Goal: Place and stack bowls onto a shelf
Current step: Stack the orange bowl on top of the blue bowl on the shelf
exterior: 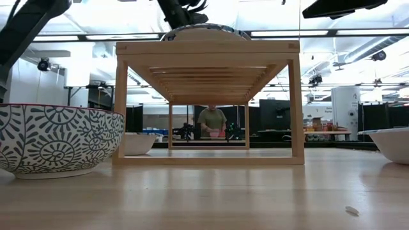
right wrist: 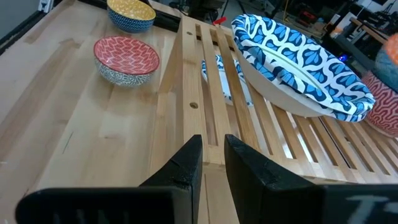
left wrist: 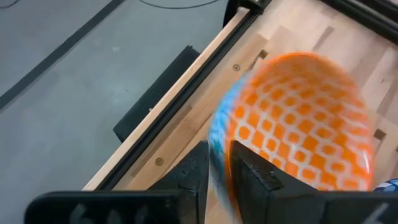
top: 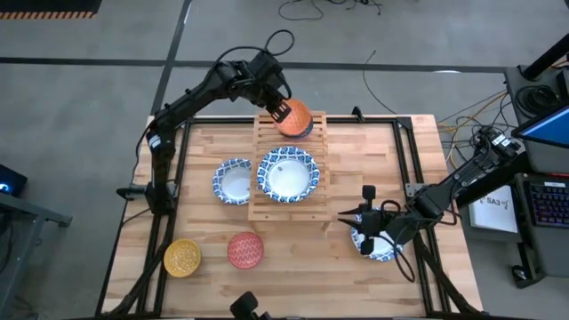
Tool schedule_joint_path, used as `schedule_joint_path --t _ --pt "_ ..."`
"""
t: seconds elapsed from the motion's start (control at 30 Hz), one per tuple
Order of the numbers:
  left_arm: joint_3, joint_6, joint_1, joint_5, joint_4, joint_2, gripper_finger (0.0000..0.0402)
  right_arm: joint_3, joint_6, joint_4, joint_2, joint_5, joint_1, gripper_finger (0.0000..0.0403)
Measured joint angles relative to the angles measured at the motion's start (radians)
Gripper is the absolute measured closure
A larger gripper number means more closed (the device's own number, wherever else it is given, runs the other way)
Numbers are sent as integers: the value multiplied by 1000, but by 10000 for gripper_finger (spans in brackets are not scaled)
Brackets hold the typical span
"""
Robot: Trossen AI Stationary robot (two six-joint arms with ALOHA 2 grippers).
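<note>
Shelf [top: 289, 209], centre of the table [top: 204, 142]: wide blue-patterned bowl [top: 286, 172] on its middle; orange bowl [top: 294, 117] at its upper end, rim between the left gripper [left wrist: 217, 171] fingers, seemingly gripped. Second wide bowl [top: 233, 180] on the table beside the shelf's left edge. Yellow bowl [top: 182, 257] and red bowl [top: 245, 250] at lower left. Right gripper [right wrist: 212, 163], lower right, fingers near-closed on nothing.

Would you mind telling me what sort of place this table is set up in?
Probably a robotics lab or workshop. The table stands on a bare grey floor with loose cables across it, a laptop sits beside it, and the low view shows a big open hall with strip lights and a person at benches.
</note>
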Motion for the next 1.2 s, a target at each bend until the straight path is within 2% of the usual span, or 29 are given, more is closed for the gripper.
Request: schedule_joint_path --t 0.4,0.5,0.63,0.8,0.97,1.07,1.2 --pt "0 -22 -5 0 6 0 292 0 4 0 0 0 0 346" --pt "0 18 -13 5 -22 -2 285 0 5 0 0 0 0 346" --pt "-1 73 -60 17 -82 -19 284 -3 12 -1 0 1 0 346" --pt "-50 127 -151 11 -76 -84 284 -4 29 11 0 59 0 346" --pt "-243 138 -242 -49 19 -245 284 -4 37 77 0 99 -3 346" --pt "-450 114 -297 -67 154 -397 285 -4 46 148 0 117 -19 346" --pt "-770 34 -407 -66 411 -621 292 -4 78 226 24 111 -77 355"
